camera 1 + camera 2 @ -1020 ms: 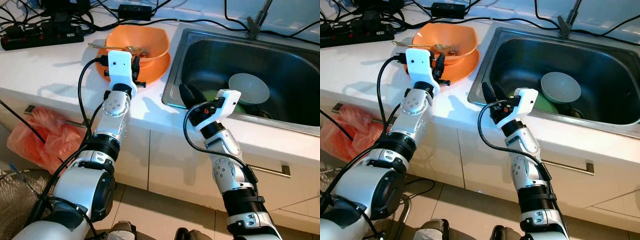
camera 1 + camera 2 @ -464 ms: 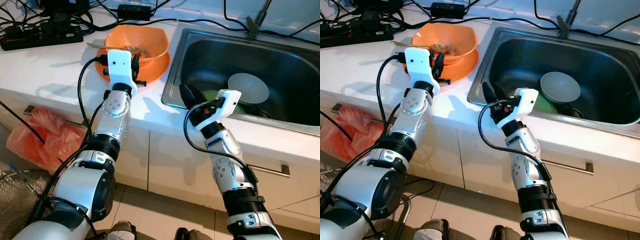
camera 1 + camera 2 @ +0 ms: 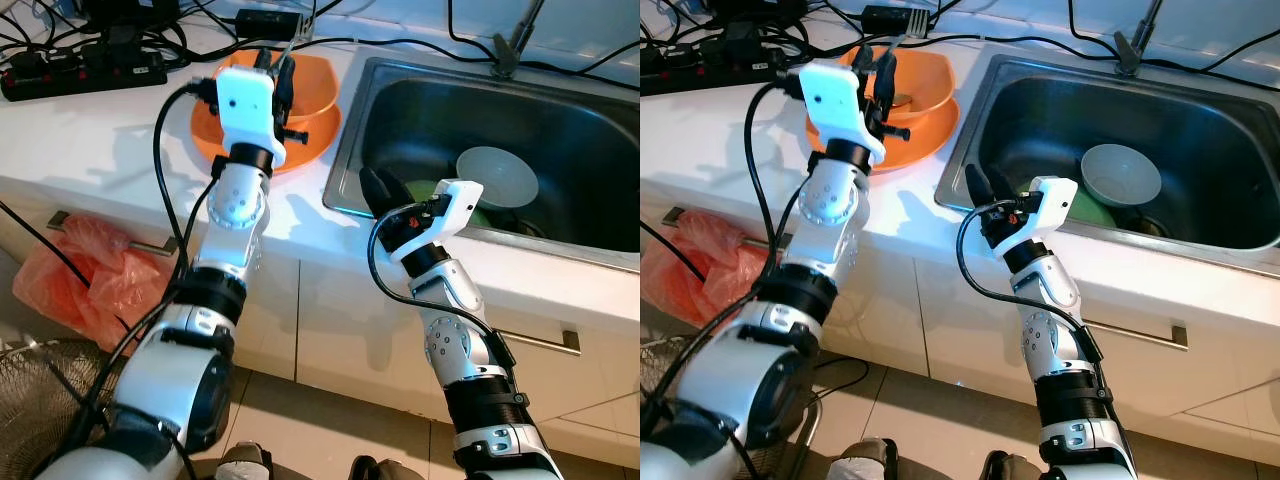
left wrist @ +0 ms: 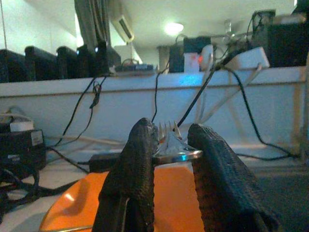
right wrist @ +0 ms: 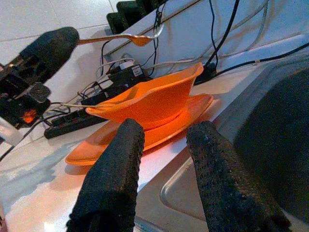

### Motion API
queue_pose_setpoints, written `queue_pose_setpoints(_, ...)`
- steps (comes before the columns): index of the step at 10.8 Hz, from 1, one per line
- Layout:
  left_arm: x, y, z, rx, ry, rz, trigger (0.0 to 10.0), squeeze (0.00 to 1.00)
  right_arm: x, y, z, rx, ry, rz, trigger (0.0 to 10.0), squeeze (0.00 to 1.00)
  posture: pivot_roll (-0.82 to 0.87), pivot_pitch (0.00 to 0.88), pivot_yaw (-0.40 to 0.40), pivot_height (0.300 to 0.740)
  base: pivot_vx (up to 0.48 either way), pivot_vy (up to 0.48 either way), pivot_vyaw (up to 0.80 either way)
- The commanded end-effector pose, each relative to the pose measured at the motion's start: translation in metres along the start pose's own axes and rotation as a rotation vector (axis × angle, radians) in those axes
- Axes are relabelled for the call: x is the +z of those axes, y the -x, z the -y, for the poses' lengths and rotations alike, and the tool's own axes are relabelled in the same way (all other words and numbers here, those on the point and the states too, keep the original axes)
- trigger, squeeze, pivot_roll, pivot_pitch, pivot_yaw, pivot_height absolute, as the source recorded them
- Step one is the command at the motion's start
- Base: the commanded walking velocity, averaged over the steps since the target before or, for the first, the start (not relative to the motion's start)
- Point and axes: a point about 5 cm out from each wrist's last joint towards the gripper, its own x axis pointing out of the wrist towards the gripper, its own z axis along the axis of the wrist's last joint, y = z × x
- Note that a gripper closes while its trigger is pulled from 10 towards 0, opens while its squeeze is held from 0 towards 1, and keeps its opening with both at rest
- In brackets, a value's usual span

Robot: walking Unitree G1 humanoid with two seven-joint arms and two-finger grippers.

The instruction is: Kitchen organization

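My left gripper [image 3: 876, 60] is raised over the orange bowl [image 3: 312, 88] and is shut on a metal fork [image 4: 170, 151], whose tines [image 3: 910, 20] point up and away. The fork [image 5: 130, 37] hangs clear above the bowl. The bowl stands on an orange plate [image 3: 310, 135] on the white counter, left of the sink, and a thin utensil handle [image 5: 84, 104] still lies in it. My right gripper [image 3: 385, 190] is open at the sink's front left rim, with nothing between its fingers [image 5: 113, 169]. A white bowl [image 3: 497, 175] and a green dish [image 3: 428, 188] lie in the sink.
The steel sink [image 3: 560, 120] takes up the right side. Black power strips [image 3: 85, 70] and cables lie along the back of the counter [image 3: 90, 140]. A red plastic bag [image 3: 85, 275] hangs by the cabinet, and a fan grille [image 3: 40, 400] stands on the floor.
My left gripper has risen from the bowl's near rim and lifted the fork out and up. The right arm has not moved.
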Motion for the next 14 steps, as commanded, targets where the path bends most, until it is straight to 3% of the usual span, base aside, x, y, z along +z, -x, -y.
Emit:
queue_pose_setpoints(1, 0.014, -0.002, 0.01, -0.055, 0.033, 0.068, 10.0, 0.0, -0.003, 0.001, 0.002, -0.018, 0.002, -0.019, 10.0, 0.0, 0.2, 0.116, -0.045, 0.74, 0.0, 0.0, 0.0)
queue_pose_setpoints(5, 0.027, 0.022, 0.041, -0.259, 0.244, 0.06, 10.0, 0.0, -0.003, -0.001, 0.009, -0.09, -0.006, -0.001, 10.0, 0.0, 0.21, 0.096, -0.041, 0.74, 0.0, 0.0, 0.0)
queue_pose_setpoints(7, 0.03, 0.028, 0.042, -0.295, 0.304, 0.035, 10.0, 0.0, 0.006, -0.005, 0.018, -0.167, -0.063, 0.048, 10.0, 0.0, 0.22, 0.097, -0.042, 0.74, 0.0, 0.0, 0.0)
queue_pose_setpoints(8, 0.032, 0.029, 0.038, -0.281, 0.329, 0.029, 10.0, 0.0, 0.009, -0.006, 0.022, -0.207, -0.077, 0.062, 10.0, 0.45, 0.22, 0.097, -0.042, 0.74, 0.0, 0.0, 0.0)
queue_pose_setpoints(9, 0.033, 0.029, 0.035, -0.266, 0.351, 0.024, 10.0, 0.0, 0.011, -0.007, 0.024, -0.223, -0.136, 0.081, 10.0, 1.0, 0.21, 0.107, -0.041, 0.74, 0.0, 0.0, 0.0)
queue_pose_setpoints(10, 0.033, 0.03, 0.034, -0.268, 0.346, 0.013, 10.0, 0.0, 0.015, -0.008, 0.026, -0.249, -0.181, 0.095, 10.0, 1.0, 0.21, 0.111, -0.041, 0.74, 0.0, 0.0, 0.0)
queue_pose_setpoints(11, 0.031, 0.034, 0.036, -0.286, 0.338, -0.009, 10.0, 0.0, 0.023, -0.012, 0.03, -0.279, -0.252, 0.118, 10.0, 0.0, 0.21, 0.114, -0.041, 0.74, 0.0, 0.0, 0.0)
queue_pose_setpoints(14, 0.023, 0.041, 0.044, -0.332, 0.328, -0.07, 10.0, 0.0, 0.045, -0.021, 0.032, -0.303, -0.417, 0.2, 10.0, 0.0, 0.2, 0.123, -0.037, 0.74, 0.0, 0.0, 0.0)
